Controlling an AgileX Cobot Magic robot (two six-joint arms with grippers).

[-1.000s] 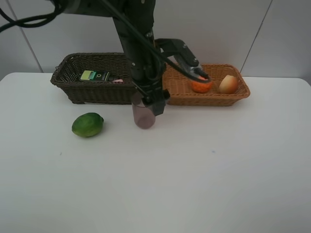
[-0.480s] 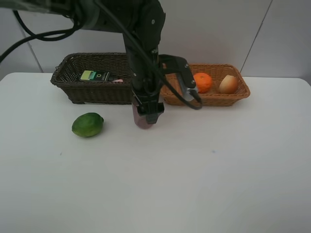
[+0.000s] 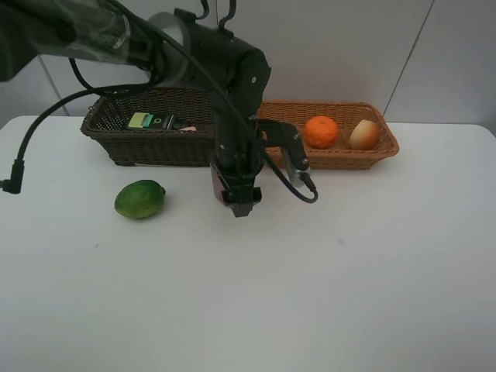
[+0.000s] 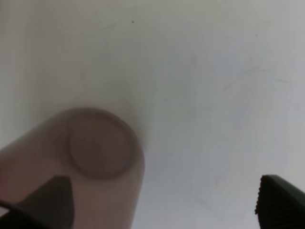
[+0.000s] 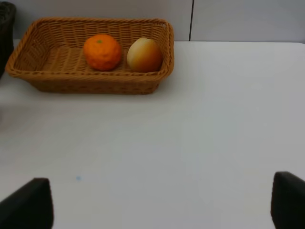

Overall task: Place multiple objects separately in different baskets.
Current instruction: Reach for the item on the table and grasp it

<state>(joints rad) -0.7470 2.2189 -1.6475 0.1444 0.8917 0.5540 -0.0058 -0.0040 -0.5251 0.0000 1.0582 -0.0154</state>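
The green lime (image 3: 139, 199) lies on the white table, left of my left gripper (image 3: 271, 186). That gripper hangs open and empty just above the table, fingers pointing down. The mauve cup (image 4: 90, 162) stands upright under one fingertip (image 4: 50, 200) and is mostly hidden behind that finger in the high view (image 3: 215, 178). The tangerine (image 3: 321, 131) and the apple-like fruit (image 3: 363, 134) rest in the tan basket (image 3: 341, 159). The dark bottle with the green label (image 3: 151, 121) lies in the dark brown basket (image 3: 116, 143). My right gripper (image 5: 158, 200) stands open over bare table in front of the tan basket (image 5: 90, 83).
Both baskets stand side by side along the table's back edge against the wall. A bit of pink (image 3: 188, 129) shows in the dark basket beside the bottle. A black cable (image 3: 23, 155) hangs over the table's left side.
My left arm has come straight down by the cup, hiding most of it. The tangerine now shows uncovered in the basket.
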